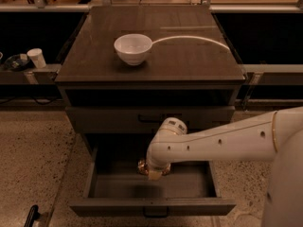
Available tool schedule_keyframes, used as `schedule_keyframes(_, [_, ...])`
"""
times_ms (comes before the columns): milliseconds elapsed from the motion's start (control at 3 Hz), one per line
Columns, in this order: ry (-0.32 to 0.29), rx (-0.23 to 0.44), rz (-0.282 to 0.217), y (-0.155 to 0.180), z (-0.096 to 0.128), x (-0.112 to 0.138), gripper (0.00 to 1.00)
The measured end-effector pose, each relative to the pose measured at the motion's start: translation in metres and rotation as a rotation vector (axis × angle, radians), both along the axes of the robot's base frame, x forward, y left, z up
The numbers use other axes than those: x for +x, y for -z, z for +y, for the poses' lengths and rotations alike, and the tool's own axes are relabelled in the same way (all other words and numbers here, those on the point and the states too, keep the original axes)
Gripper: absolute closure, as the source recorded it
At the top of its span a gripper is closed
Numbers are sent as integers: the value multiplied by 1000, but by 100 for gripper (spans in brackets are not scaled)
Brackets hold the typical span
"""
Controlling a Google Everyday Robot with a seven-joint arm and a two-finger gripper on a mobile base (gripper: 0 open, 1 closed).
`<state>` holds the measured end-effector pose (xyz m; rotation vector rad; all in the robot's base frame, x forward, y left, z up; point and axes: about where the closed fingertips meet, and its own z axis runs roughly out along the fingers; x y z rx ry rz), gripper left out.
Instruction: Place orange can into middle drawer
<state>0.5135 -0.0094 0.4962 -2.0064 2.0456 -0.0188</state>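
Observation:
The orange can (141, 166) shows as golden-orange glints on both sides of my gripper (154, 170), inside the open middle drawer (189, 187). The gripper points down into the drawer's middle and is shut on the can, low over the drawer floor. Most of the can is hidden under the gripper. The drawer is pulled out, showing its tray, side walls and dark bar handle (155, 214). My white arm (222, 141) reaches in from the right.
A white bowl (133, 48) and a white cable (199, 38) lie on the cabinet top (189, 65). The drawer above (109, 119) is closed. A paper cup (36, 57) stands on a shelf at the left. A black object (32, 215) lies on the floor.

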Motion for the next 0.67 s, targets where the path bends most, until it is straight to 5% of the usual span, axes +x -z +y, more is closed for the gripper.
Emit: schedule_keyframes(667, [-56,10,2,68,12,9,100])
